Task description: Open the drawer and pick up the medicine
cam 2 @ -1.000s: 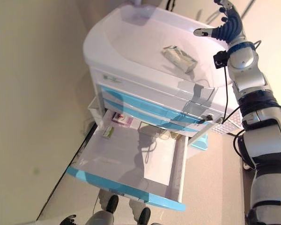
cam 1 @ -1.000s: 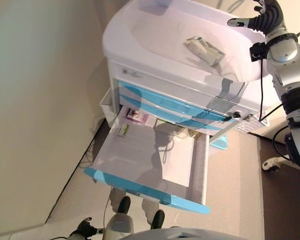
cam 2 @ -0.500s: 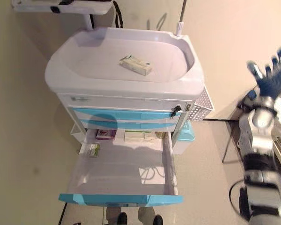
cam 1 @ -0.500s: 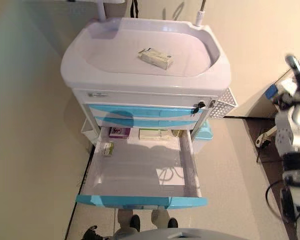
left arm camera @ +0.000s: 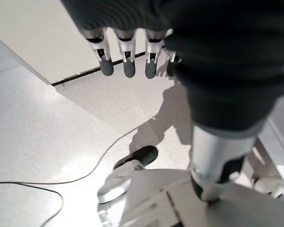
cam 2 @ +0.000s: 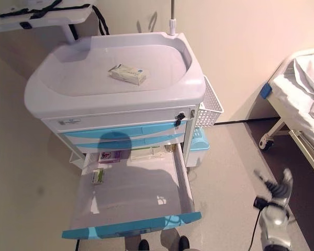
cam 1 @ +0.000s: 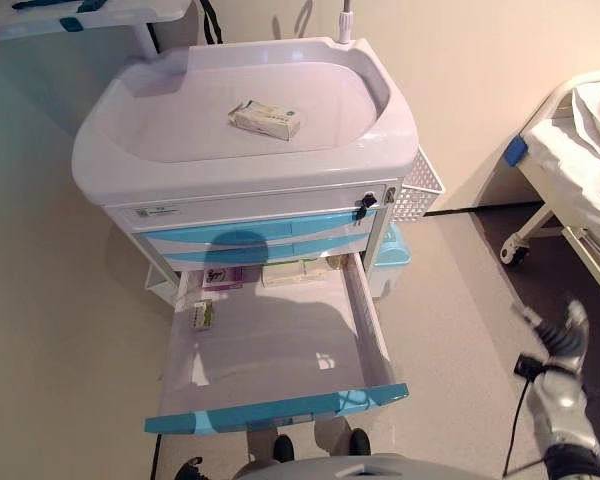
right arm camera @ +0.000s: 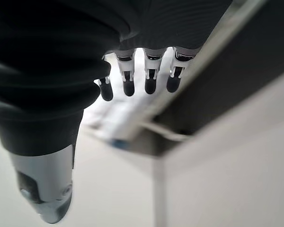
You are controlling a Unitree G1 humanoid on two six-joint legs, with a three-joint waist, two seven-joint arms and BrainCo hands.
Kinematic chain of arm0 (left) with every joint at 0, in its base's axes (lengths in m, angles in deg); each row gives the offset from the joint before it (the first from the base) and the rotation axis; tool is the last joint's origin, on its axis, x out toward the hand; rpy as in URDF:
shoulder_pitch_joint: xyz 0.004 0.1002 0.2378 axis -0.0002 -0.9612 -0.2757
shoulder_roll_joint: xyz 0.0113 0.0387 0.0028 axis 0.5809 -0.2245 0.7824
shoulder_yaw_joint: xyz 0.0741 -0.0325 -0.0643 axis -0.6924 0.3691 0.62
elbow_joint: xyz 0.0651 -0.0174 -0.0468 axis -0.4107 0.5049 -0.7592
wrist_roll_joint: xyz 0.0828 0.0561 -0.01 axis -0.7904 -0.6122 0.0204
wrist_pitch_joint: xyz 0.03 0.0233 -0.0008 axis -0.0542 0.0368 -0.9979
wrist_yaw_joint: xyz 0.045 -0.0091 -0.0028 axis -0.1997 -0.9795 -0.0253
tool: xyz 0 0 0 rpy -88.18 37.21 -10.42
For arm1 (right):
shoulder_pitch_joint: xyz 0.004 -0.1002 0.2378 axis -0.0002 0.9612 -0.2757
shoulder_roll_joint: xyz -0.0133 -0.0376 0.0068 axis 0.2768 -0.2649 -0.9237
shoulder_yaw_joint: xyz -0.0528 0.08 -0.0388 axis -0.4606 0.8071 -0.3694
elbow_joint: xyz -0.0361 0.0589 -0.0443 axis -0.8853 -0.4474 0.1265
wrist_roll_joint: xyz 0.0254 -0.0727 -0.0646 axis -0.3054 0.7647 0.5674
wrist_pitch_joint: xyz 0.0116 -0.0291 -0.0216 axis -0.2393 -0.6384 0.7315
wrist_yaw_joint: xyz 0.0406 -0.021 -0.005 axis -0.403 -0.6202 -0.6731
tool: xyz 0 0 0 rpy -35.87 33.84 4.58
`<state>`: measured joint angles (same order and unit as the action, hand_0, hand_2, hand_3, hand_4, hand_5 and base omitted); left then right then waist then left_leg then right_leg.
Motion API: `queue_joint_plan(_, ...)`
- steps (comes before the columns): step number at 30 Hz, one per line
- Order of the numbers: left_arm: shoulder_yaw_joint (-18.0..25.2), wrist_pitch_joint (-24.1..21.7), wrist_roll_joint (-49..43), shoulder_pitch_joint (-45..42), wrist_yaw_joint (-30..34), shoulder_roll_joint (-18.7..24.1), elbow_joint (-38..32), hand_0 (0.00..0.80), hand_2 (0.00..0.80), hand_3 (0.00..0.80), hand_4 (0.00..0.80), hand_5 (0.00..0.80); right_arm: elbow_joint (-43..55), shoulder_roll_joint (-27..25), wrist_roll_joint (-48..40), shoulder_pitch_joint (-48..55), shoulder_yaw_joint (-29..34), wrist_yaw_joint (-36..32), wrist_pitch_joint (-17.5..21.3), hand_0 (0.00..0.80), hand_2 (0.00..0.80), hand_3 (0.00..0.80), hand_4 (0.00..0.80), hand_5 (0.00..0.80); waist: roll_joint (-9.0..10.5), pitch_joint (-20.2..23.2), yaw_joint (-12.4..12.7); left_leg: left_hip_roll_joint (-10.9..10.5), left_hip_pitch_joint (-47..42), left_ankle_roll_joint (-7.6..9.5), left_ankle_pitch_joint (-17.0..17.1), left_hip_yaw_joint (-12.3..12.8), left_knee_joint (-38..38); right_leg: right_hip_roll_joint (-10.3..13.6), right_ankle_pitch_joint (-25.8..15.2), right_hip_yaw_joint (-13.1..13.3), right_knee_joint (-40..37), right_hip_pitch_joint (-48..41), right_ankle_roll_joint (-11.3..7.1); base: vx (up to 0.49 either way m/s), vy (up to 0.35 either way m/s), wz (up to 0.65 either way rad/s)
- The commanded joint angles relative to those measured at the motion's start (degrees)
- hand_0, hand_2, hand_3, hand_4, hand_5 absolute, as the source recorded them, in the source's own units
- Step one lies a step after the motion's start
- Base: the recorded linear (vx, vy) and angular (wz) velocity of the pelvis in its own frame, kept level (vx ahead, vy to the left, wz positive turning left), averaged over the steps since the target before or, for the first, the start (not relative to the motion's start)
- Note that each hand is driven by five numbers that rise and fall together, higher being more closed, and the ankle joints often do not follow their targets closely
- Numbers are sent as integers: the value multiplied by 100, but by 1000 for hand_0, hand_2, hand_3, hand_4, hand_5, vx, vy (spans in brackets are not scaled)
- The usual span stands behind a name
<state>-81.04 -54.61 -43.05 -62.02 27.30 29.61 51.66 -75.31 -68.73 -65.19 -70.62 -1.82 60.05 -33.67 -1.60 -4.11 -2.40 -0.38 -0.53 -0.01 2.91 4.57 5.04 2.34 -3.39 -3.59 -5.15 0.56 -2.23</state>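
- Pale floor (cam 1: 460,300) and cream wall all round a white medical cart (cam 1: 250,175); corner of a bed (cam 1: 580,130) off to the robot's right.
- Right hand (cam 1: 570,335) now low over the floor at the far right, well apart from the cart, fingers straight and spread, holding nothing; a second ago up at the cart's right rim, half a second ago already off to the side.
- Left hand (left arm camera: 128,52) seen mainly from its own wrist camera, fingers straight and relaxed, empty, hanging above the floor.
- Whole view swung round since a second ago: head camera moved, cart not.
- Bottom drawer (cam 1: 280,350) pulled fully out, blue front (cam 1: 275,410) nearest the robot, same as before; so first step judged done.
- Medicine box (cam 1: 267,119) lying flat on the cart's worktop (cam 1: 160,130), clear of the rim, unmoved; probably the picked item set down, so task judged nearly or fully over.
- More small packs at the drawer's back: a green-white one (cam 1: 202,316) by the left wall, a purple one (cam 1: 223,277) and a pale one (cam 1: 290,272) under the upper drawers.
- White wire basket (cam 1: 415,190) on the cart's right side, a blue bin (cam 1: 392,250) beneath it.
- Nothing between the hands and the drawer apart from open floor; the open drawer itself juts toward the robot.
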Motion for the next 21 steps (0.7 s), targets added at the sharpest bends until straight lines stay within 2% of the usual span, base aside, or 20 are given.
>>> queue_joint_plan(1,-4,-73,-236,239,-11,-62,227,0,0,0,0,0,-407,-146,353,-257,-396,-305,-51,0,0,0,0,0,83,-65,36,-342,17,190,-254,1,-4,124,-75,-35,467,285,-365,0,0,0)
queue_joint_plan(6,-35,-100,-187,274,-59,-18,177,0,0,0,0,0,-1229,-155,726,-372,-972,-588,-268,0,0,0,0,0,36,-259,35,-359,45,226,-252,55,-36,144,5,19,740,456,-334,-15,8,-2)
queue_joint_plan(8,-117,-123,-151,335,-125,28,76,0,0,0,0,0,-1884,-143,867,-609,-1256,-635,-354,0,0,0,0,0,-18,-471,53,-365,173,267,-307,111,-216,164,116,46,1095,701,-326,-78,38,-16)
queue_joint_plan(10,-132,-133,-117,382,-149,44,56,0,0,0,0,0,-2052,-128,883,-724,-1333,-641,-377,0,0,0,0,0,-29,-575,62,-361,264,284,-349,164,-342,160,172,77,1269,843,-324,-98,34,-26)
queue_joint_plan(12,-284,-177,-49,577,-272,132,-167,0,0,0,0,0,-2303,-80,771,-997,-1448,-587,-389,0,0,0,0,0,-6,-947,84,-375,730,310,-499,218,-997,209,285,108,1763,1248,-281,-192,14,-15)
queue_joint_plan(13,-282,-176,-48,580,-272,133,-167,0,0,0,0,0,-2308,-79,770,-1003,-1448,-587,-386,0,0,0,0,0,-4,-942,83,-375,751,311,-509,219,-1020,211,290,109,1776,1265,-281,-232,-26,-20)
queue_joint_plan(14,-445,-205,-60,720,-368,214,-384,0,0,0,0,0,-2379,-44,715,-1118,-1536,-557,-387,0,0,0,0,0,26,-1181,96,-386,1156,299,-637,207,-1531,256,333,77,2059,1522,-242,-123,-21,-13)
queue_joint_plan(21,-579,-259,1,916,-640,460,-902,0,0,0,0,0,-2410,-13,707,-1299,-1752,-446,-351,0,0,0,0,0,59,-1371,102,-283,2281,276,-949,198,-2675,289,556,38,2893,2495,-125,-128,-26,12)
